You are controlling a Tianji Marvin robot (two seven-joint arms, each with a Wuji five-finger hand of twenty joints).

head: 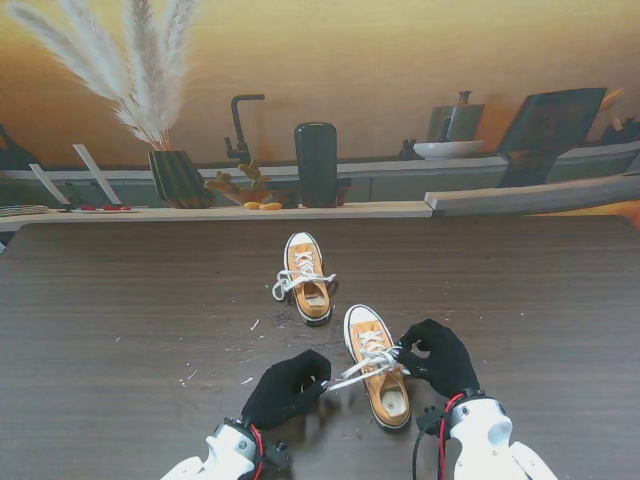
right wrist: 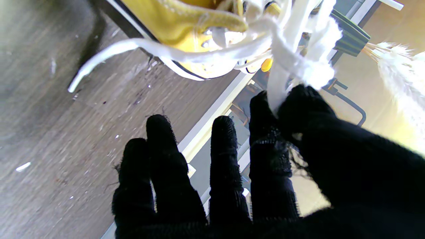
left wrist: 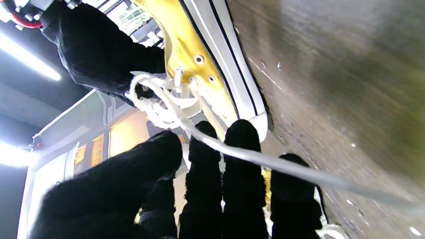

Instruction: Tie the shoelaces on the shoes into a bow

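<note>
So the near shoe (head: 378, 368) is the one being worked on: it's parked on the table (head: 120, 300) right between the two hands, toe pointing away, and its white laces (head: 365, 370) are pulled out sideways over the tongue. One strand is stretched toward the left hand (head: 288, 388), and in the left wrist view that strand is seen running taut across the gloved fingers (left wrist: 242, 156); whether it's actually pinched there can't be told, since the grip point isn't shown. The right hand (head: 438, 357) is set against the shoe's right side, and in its wrist view a bunch of lace is clearly pinched between thumb and first finger (right wrist: 265, 109), with the other fingers left loosely spread. No finished bow can be made out on this shoe, so it's judged to be somewhere mid-knot, with loops to be formed and cinched. The far shoe (head: 304, 278) is sat farther back, well apart, and its laces look gathered into loops at the sides, probably tied already, though that's too small to be sure of. Beyond that, only a shelf (head: 300, 210) with clutter is seen.
</note>
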